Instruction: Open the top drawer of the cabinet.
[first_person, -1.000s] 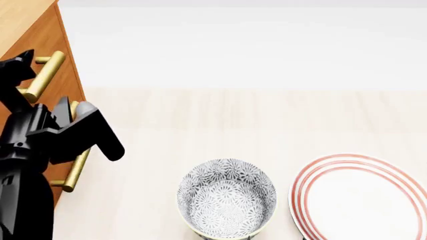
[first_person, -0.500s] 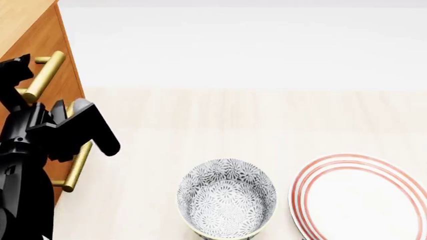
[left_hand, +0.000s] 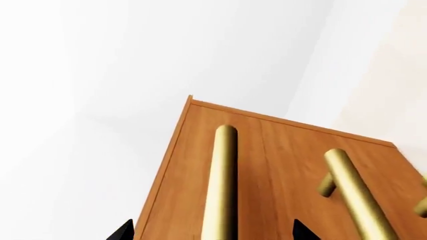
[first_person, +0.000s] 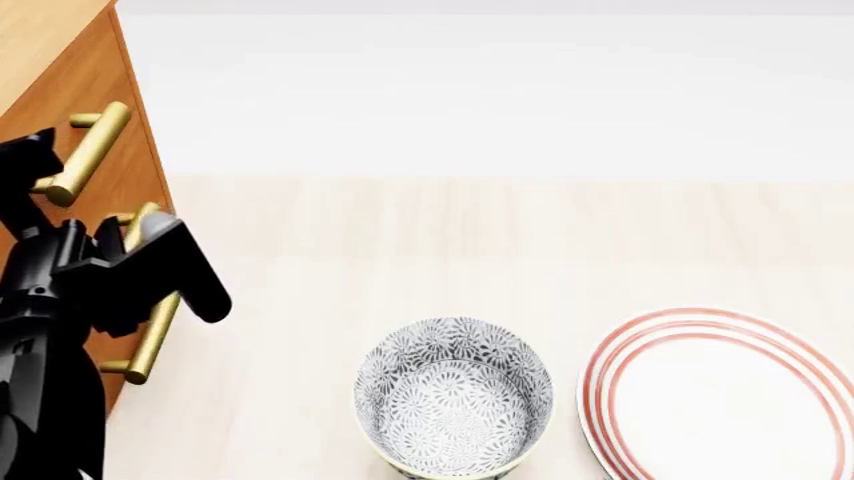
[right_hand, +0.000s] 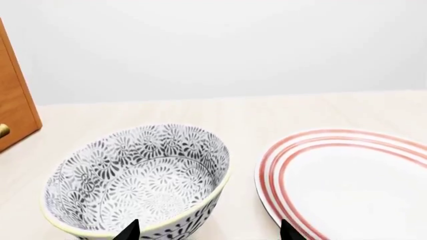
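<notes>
The cabinet (first_person: 127, 130) is an orange-brown wooden chest at the far left of the head view, and its front fills the lower middle and right of the left wrist view (left_hand: 280, 165). The top drawer's brass bar handle (left_hand: 220, 185) lies nearest the cabinet's top edge. In the head view it is the upper bar (first_person: 87, 150). My left gripper (left_hand: 210, 234) is open, and that handle shows between its two black fingertips. In the head view the left gripper (first_person: 67, 200) is at the handle's near end. My right gripper (right_hand: 208, 232) is open and empty over the bowl's near rim. It is out of the head view.
Two lower brass handles show beside the top one (left_hand: 350, 195), and one of them shows in the head view (first_person: 150, 300). A patterned bowl (first_person: 454, 395) and a red-ringed plate (first_person: 727, 400) stand on the pale table (first_person: 507, 240) to the right of the cabinet.
My left arm has shifted a little left and down in the head view. The near end of the top handle now shows in front of it. The cabinet, bowl and plate have not moved.
</notes>
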